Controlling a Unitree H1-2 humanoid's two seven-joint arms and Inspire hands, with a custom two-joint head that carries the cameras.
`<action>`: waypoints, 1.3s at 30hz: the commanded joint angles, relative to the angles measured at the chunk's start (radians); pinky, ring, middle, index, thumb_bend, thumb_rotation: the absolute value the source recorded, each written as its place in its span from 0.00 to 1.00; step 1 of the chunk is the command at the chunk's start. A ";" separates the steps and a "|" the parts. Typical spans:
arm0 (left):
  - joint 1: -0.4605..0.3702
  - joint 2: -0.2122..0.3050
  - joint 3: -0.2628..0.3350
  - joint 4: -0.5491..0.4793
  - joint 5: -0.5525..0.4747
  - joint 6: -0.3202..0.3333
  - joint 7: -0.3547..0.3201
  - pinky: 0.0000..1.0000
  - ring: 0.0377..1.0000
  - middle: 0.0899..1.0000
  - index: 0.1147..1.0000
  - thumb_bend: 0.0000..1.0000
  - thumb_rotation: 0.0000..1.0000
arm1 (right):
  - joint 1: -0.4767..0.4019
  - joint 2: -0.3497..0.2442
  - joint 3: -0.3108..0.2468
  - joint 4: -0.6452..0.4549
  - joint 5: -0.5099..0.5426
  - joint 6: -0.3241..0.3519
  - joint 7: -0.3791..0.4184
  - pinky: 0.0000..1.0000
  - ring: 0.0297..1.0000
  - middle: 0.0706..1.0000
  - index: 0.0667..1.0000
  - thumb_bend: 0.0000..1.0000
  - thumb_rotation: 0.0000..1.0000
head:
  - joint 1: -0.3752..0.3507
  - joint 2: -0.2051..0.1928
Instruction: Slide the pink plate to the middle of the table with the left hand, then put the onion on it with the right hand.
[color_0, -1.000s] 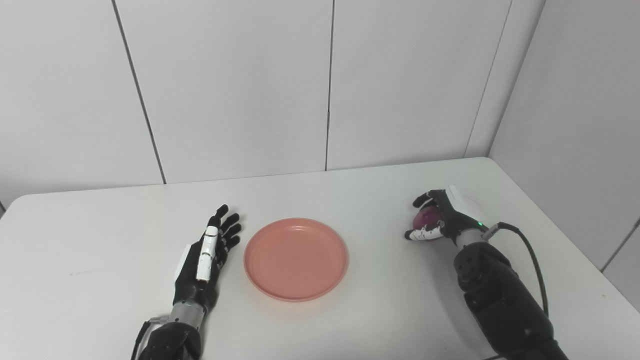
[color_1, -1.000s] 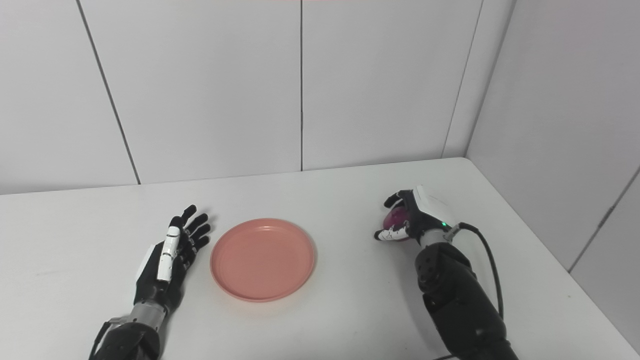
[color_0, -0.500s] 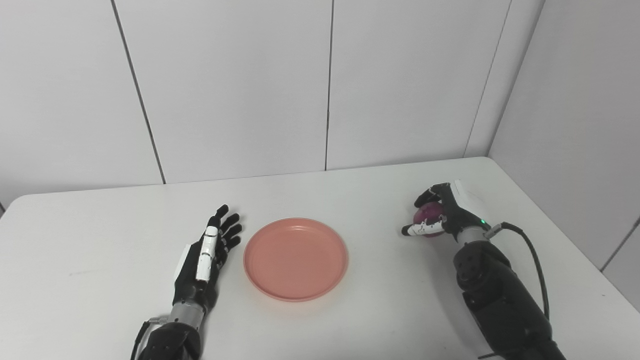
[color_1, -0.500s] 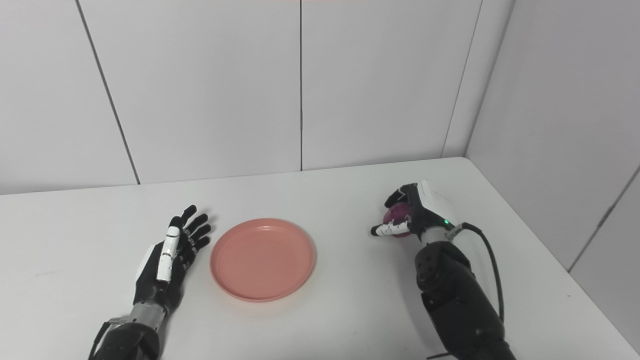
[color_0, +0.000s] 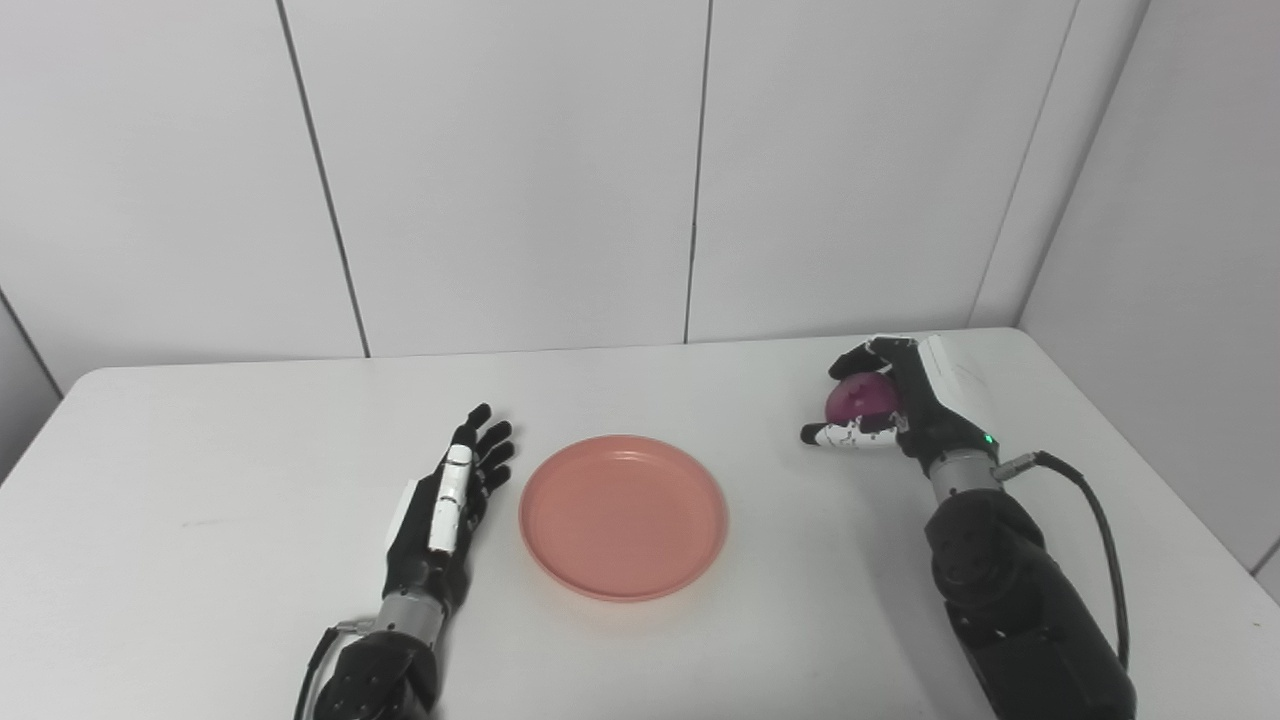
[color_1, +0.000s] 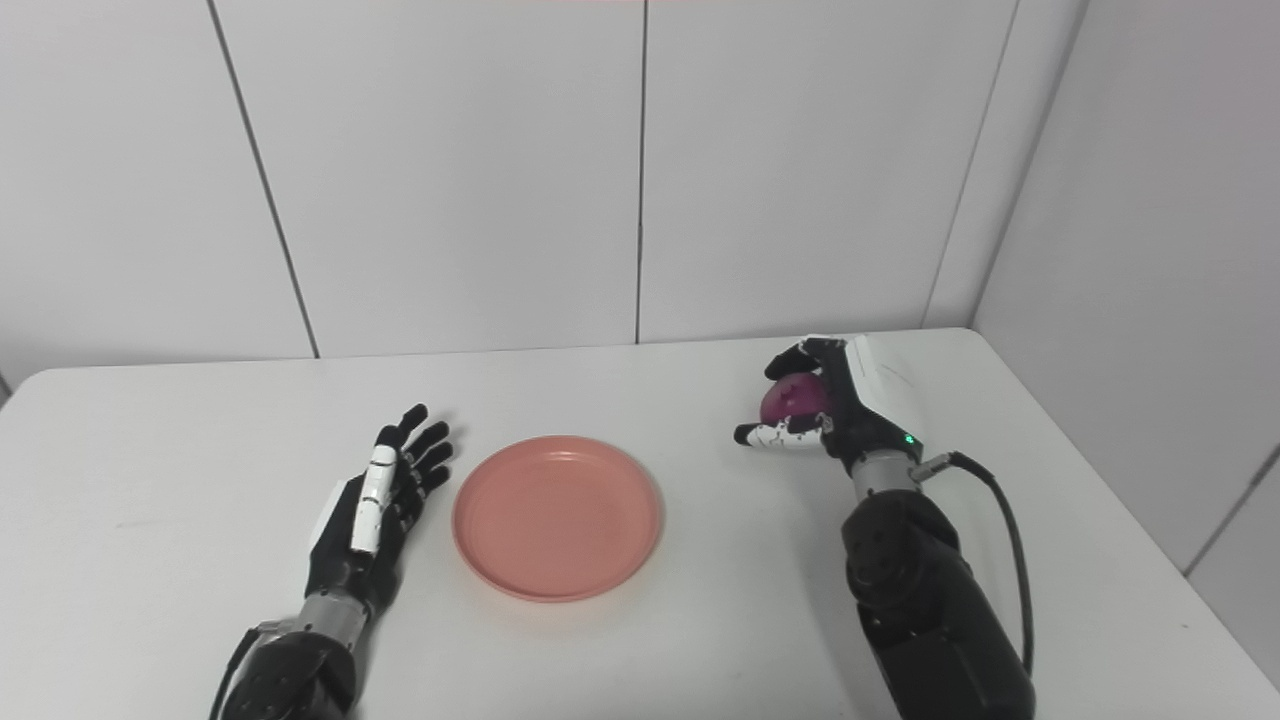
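The pink plate (color_0: 623, 515) lies flat near the middle of the white table. My left hand (color_0: 450, 500) lies open just left of the plate, fingers apart, not touching it. My right hand (color_0: 895, 408) is shut on the purple onion (color_0: 856, 397) and holds it above the table, to the right of the plate. The hand also shows in the right eye view (color_1: 835, 405), where the fingers hide part of the onion (color_1: 790, 398).
The white table (color_0: 200, 480) has rounded corners and meets grey wall panels at the back and on the right. A black cable (color_0: 1100, 530) runs along my right forearm.
My right hand has lifted the onion off the table and moved it a little up and toward the plate. The camera has shifted, so the whole picture moved right. My left hand and the plate stay put.
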 joint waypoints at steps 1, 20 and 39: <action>0.015 -0.019 -0.011 0.015 0.012 0.038 0.014 0.92 0.91 0.91 0.91 0.54 1.00 | -0.011 0.005 0.001 -0.033 0.024 -0.112 -0.035 0.33 0.39 0.48 0.46 0.52 0.00 | 0.014 -0.002; -0.007 -0.061 -0.029 0.047 0.052 0.024 0.054 0.93 0.91 0.92 0.93 0.54 1.00 | 0.027 0.119 0.097 -0.030 0.065 -0.260 0.007 0.36 0.41 0.50 0.45 0.51 0.00 | 0.093 -0.018; -0.008 -0.073 -0.037 0.059 0.058 0.004 0.076 0.95 0.92 0.92 0.94 0.54 1.00 | -0.029 0.189 0.201 0.154 0.047 -0.347 0.013 0.33 0.38 0.45 0.48 0.52 0.00 | 0.166 -0.023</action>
